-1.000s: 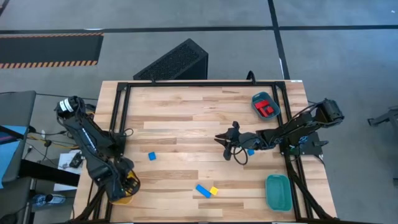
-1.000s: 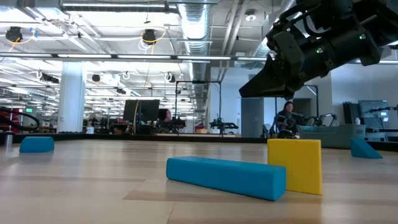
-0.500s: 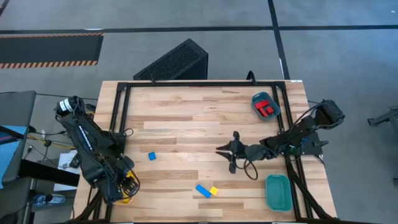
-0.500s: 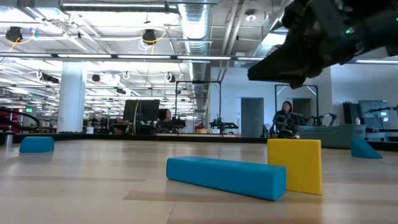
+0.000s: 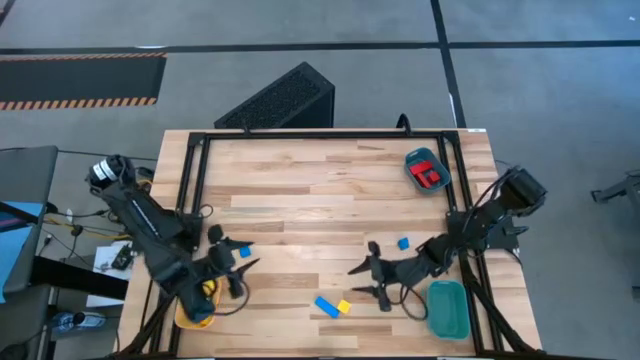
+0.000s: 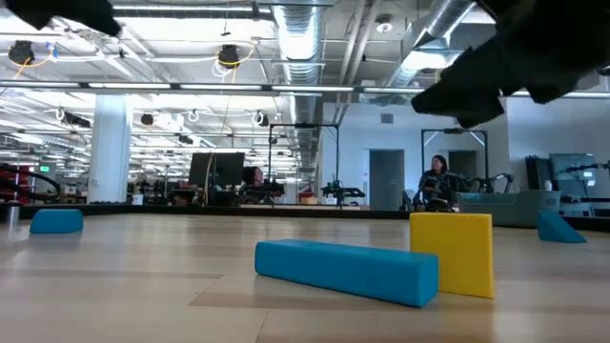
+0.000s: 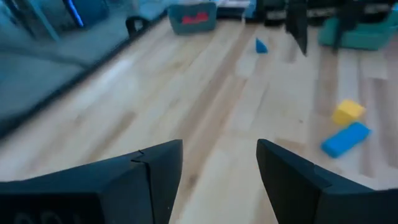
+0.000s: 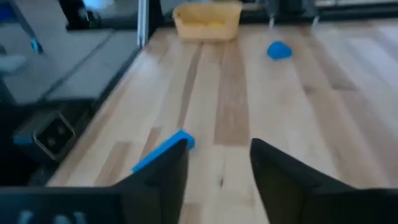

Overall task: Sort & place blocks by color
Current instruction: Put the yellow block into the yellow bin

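Observation:
In the high view a blue bar (image 5: 326, 306) and a yellow cube (image 5: 344, 307) lie side by side near the table's near edge. One blue cube (image 5: 244, 251) lies left of centre and another (image 5: 403, 243) right of centre. Red blocks (image 5: 430, 176) lie in the far teal tray (image 5: 421, 158). My left gripper (image 5: 237, 262) is open, just near and left of the left blue cube. My right gripper (image 5: 362, 270) is open above the table, far and right of the bar. The right wrist view shows the bar (image 8: 163, 151) close ahead of the open fingers.
An empty teal tray (image 5: 447, 308) sits at the near right corner. The yellow oval tray (image 5: 193, 312) lies at the near left under my left arm. A black frame (image 5: 197, 170) borders the table. Bare wood spans the far and middle parts.
My right gripper has moved toward the table's near edge, away from the right blue cube and toward the blue bar and yellow cube. My left gripper has swung from over the yellow tray toward the right, to the left blue cube. No block has moved.

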You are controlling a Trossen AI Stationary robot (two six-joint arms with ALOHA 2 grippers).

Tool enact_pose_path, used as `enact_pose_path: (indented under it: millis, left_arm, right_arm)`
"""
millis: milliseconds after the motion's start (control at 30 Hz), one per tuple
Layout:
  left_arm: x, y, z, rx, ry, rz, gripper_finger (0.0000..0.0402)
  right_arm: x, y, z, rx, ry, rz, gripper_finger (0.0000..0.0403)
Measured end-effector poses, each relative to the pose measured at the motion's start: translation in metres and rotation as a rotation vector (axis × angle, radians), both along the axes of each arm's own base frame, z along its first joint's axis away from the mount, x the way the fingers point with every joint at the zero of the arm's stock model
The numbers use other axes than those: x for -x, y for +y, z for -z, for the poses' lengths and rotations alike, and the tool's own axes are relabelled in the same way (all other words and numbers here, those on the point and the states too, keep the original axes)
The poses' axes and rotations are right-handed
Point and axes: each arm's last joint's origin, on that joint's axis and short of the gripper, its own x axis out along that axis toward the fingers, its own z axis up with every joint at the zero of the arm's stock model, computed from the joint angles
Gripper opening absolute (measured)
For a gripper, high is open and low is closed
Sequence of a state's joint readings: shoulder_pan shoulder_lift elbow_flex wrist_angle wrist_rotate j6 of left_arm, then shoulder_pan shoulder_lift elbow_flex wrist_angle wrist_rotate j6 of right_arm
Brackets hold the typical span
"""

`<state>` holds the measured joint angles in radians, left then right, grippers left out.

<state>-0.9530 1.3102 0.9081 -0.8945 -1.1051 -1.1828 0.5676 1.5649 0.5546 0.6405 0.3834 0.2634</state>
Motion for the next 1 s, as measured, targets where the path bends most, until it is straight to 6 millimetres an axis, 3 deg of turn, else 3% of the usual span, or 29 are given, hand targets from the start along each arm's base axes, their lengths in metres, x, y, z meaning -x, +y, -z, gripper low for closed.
enact_pose_path:
  millis: [167,367,567,833,1000]
  left_arm:
    - [-0.025,0.014,0.016,-0.053,0.072,0.012,0.0193]
    - [-0.048,0.028,0.037,0.078,0.09,0.074,0.0193]
    - [-0.056,0.031,0.048,0.114,0.032,0.188,0.0193]
    - [-0.063,0.044,0.054,0.091,-0.114,0.144,0.0193]
    - [-0.065,0.054,0.062,0.138,-0.112,0.159,0.0193]
  right_arm:
    - [-0.016,0.016,0.019,-0.014,0.059,0.028,0.0253]
    - [-0.034,0.024,0.035,-0.029,0.127,-0.008,0.025]
    - [-0.043,0.029,0.031,-0.024,0.162,-0.123,0.0245]
    - [-0.049,0.022,0.032,-0.006,0.218,-0.18,0.0245]
    - [-0.052,0.015,0.032,-0.016,0.224,-0.194,0.0245]
